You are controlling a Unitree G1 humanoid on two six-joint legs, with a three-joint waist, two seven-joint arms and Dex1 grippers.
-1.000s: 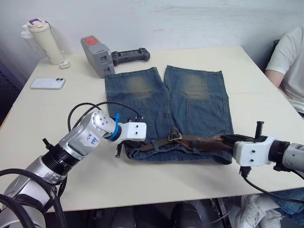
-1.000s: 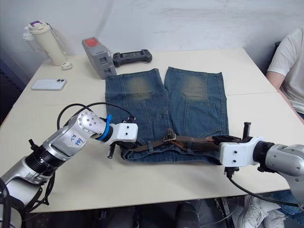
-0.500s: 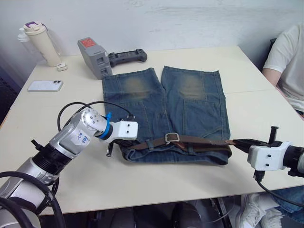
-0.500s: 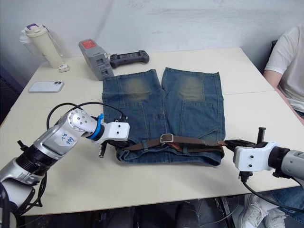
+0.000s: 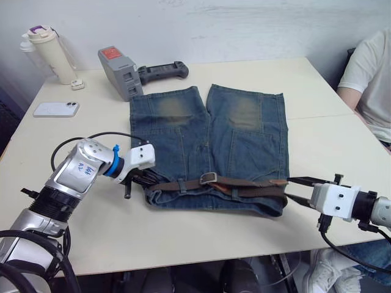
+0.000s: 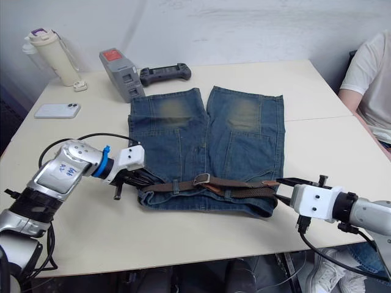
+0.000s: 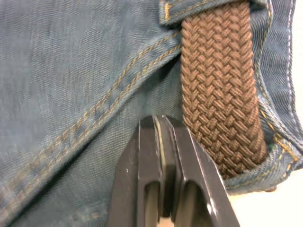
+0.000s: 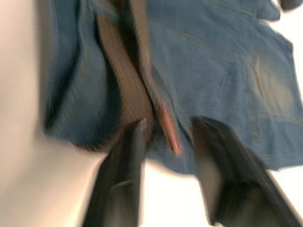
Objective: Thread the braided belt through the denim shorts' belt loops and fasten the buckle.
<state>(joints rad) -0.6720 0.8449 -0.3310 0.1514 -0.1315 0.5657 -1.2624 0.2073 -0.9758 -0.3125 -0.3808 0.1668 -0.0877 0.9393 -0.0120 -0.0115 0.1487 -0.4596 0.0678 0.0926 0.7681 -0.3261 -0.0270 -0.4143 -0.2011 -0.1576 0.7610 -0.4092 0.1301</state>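
The denim shorts lie flat mid-table, waistband toward me. The braided belt runs along the waistband under the belt loops, and the buckle sits near the middle. My left gripper is shut, its fingertips resting on the denim beside the belt's left end. My right gripper is open just off the shorts' right edge. The belt's tan tip lies loose between its fingers.
Along the far left of the table stand a cream bottle, a white phone, a grey device and a black controller. A person in a white shirt sits at the table's right edge.
My right gripper drew the belt end to the right, then opened and let it go. My left gripper slid left along the waistband to the belt's left end. The camera shifted slightly.
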